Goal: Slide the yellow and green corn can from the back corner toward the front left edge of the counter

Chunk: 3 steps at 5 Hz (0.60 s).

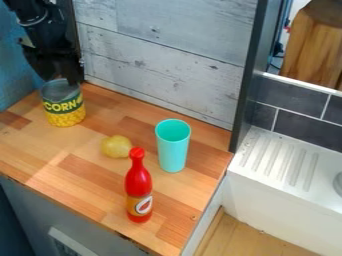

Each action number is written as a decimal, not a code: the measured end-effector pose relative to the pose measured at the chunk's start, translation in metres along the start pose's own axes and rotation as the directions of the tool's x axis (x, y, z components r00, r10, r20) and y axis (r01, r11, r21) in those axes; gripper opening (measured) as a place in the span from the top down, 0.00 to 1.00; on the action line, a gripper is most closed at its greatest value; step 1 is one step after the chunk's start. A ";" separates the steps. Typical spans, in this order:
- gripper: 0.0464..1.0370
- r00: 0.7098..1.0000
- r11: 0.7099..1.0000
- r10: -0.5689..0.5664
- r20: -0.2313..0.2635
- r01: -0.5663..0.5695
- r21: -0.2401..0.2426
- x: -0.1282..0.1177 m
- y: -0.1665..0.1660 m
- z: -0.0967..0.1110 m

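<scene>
The black gripper (60,75) hangs at the upper left, its lower end right at the top of a corn can (64,108) and overlapping the can's rim from this angle. Whether it touches the can is unclear. The can, with a yellow and green label, stands upright on the wooden counter. Right of it lies a small yellowish, rounded object (117,146). A turquoise cup (173,147) stands upright with its mouth up, near the counter's right side. In front of the cup, a red bottle (138,186) with a pointed cap stands upright.
The wooden counter (73,182) ends at a front edge above a grey cabinet. Behind it rises a grey plank wall (160,55), with a dark vertical post (251,75) at its right end. Beyond the post are a white ridged drainboard (284,162) and dark tiles (304,127).
</scene>
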<state>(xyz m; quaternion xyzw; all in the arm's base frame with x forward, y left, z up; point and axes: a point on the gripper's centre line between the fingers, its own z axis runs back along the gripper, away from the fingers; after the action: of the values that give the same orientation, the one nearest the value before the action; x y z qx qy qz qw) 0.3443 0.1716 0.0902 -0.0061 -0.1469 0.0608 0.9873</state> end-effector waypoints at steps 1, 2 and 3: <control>0.04 0.999 1.000 0.004 -0.038 -0.004 -0.015 -0.007 -0.001 -0.012; 0.04 0.999 0.999 -0.028 -0.033 0.027 -0.023 0.002 0.000 -0.008; 0.04 0.997 0.997 -0.072 -0.013 0.072 0.024 0.014 0.005 0.002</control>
<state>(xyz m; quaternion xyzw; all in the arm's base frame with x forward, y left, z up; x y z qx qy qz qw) 0.3565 0.1785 0.0960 0.0108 -0.1401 0.0269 0.9897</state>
